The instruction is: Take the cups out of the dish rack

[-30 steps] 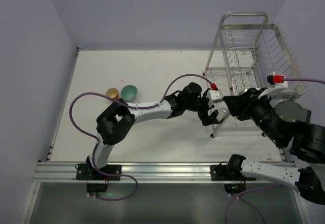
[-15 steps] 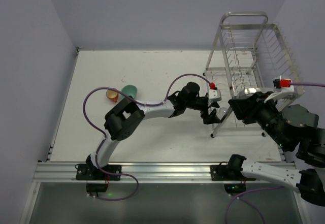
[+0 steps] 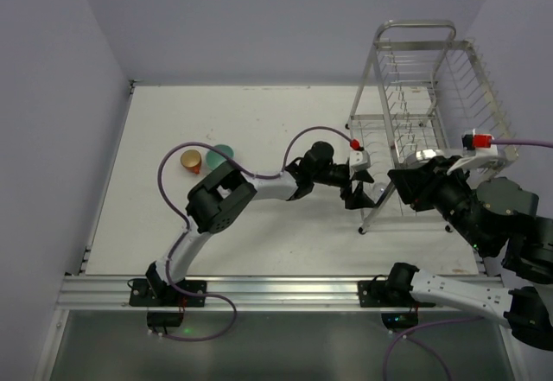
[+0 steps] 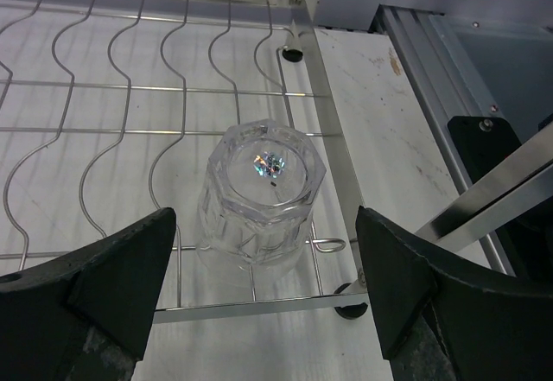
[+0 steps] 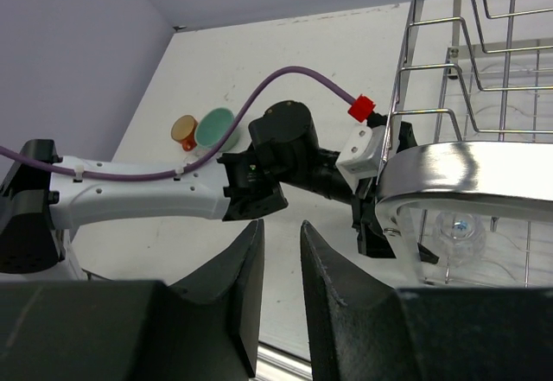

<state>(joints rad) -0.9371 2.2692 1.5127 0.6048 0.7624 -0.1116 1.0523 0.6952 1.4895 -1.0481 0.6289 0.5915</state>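
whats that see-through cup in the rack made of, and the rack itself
Clear faceted tumbler: looks like glass, glossy; the wires show through it and its thick base sparkles, though clear plastic is possible. Silver wire dish rack: metal, probably polished or plated steel, judging by its bright mirror-like reflections and thin bent rods.

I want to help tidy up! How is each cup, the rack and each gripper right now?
Dish rack: upright, one cup inside.
Glass tumbler: upside down in rack, ungripped.
Orange-red mug: on table.
Mint-green mug: on table.
Left gripper: open just short of tumbler.
Right gripper: narrowly open, empty.
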